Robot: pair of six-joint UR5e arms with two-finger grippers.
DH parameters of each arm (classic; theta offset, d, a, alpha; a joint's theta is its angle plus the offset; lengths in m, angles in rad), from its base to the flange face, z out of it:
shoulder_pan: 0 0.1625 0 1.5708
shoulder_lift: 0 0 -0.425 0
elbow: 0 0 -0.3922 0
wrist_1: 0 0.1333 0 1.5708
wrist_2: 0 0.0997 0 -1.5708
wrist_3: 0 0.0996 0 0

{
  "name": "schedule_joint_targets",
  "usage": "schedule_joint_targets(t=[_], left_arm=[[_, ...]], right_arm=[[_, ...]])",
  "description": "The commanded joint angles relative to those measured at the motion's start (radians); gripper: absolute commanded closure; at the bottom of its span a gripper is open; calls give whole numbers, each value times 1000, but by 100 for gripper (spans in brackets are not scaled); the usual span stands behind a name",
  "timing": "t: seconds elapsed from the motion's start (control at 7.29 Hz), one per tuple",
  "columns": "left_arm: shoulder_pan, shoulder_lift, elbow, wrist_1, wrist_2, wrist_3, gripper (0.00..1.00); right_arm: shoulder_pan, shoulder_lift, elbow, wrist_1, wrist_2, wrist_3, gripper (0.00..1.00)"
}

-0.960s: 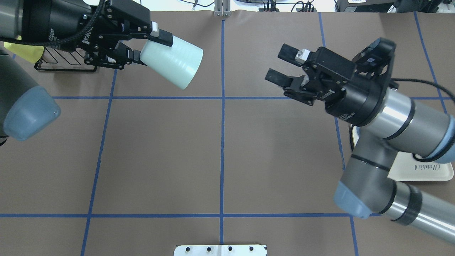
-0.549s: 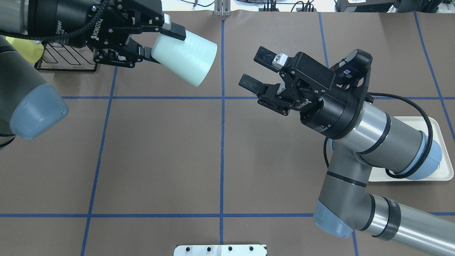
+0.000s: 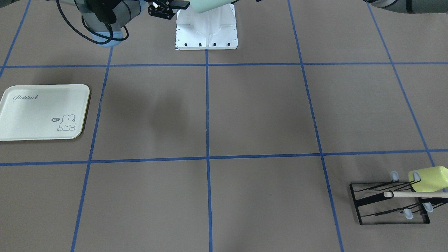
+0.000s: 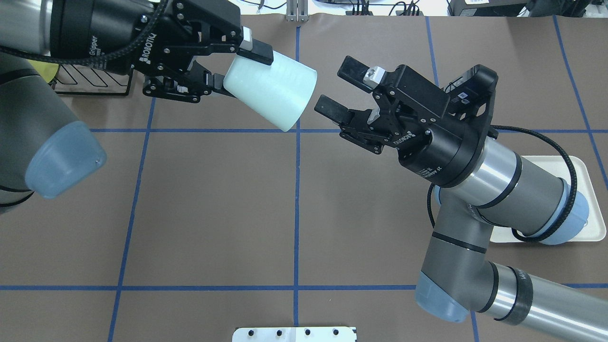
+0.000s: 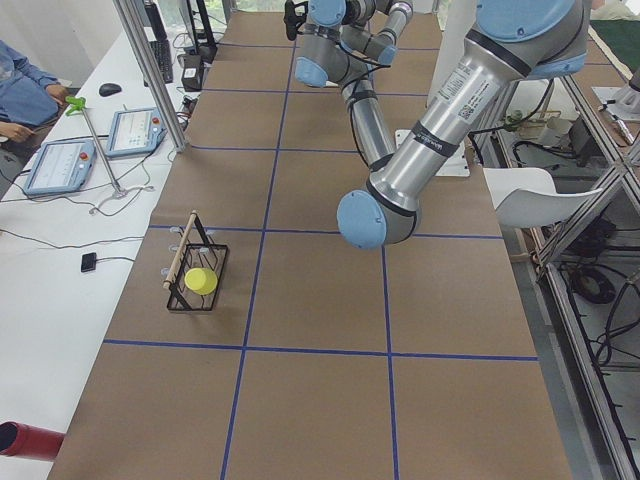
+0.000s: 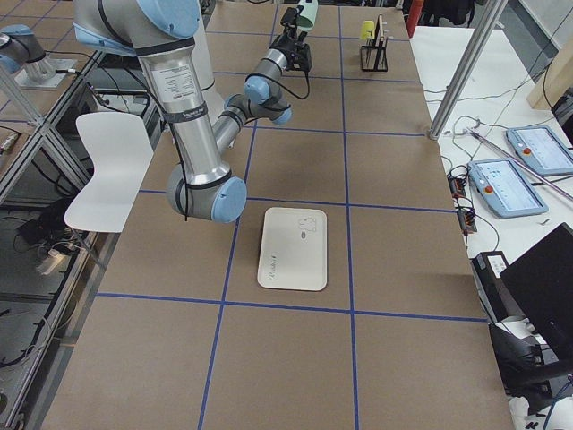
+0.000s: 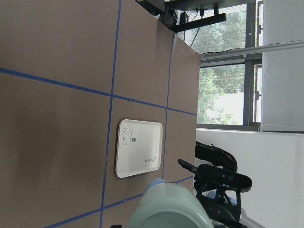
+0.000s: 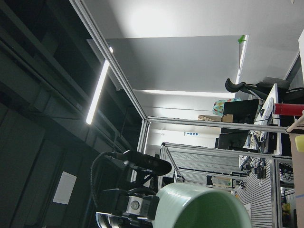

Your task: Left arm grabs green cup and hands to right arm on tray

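Note:
My left gripper (image 4: 236, 67) is shut on the base of the pale mint-green cup (image 4: 273, 90) and holds it tilted in the air, mouth toward the right arm. My right gripper (image 4: 336, 89) is open, its fingertips a short gap from the cup's rim, not touching. The cup also shows at the top of the front view (image 3: 206, 5), in the left wrist view (image 7: 166, 208) and in the right wrist view (image 8: 202, 209). The cream "Rabbit" tray (image 3: 42, 112) lies flat on the table. From overhead the right arm partly covers the tray (image 4: 585, 173).
A black wire rack (image 3: 390, 201) with a wooden bar holds a yellow-green cup (image 3: 429, 178) at the table's left far corner; the rack also shows overhead (image 4: 90, 78). The white base plate (image 3: 206, 29) sits between the arms. Blue tape lines grid the brown table.
My left arm has carried the cup to the right, toward the table's middle. My right gripper has swung left to meet it, staying open, and uncovered more of the tray.

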Motion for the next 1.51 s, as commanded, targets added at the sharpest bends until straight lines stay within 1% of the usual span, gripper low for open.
schedule_joint_targets(t=[0.0,0.14,0.27,0.41,0.69,0.96,1.23,1.37], left_arm=[[5,-4,-1,-11,1,-11,100],[5,-6,1,-11,1,-11,100],[12,-6,1,-11,1,-13,100],[14,-8,1,-11,1,-14,100],[16,-15,4,-11,1,-14,100],[26,-18,7,-11,9,-14,100],[69,-30,8,-10,81,-13,100],[71,-32,10,-10,83,-13,100]], right_arm=[[0,1,14,0,-1,-2,7],[-1,1,16,-1,-1,-2,12],[-1,3,19,-1,-1,-2,20],[-3,4,21,-1,-1,-2,24],[-6,4,21,-4,-2,-3,30],[-6,7,21,-4,-2,-3,33],[-6,7,21,-4,-2,-3,37],[-6,7,21,-4,-2,-3,40]])
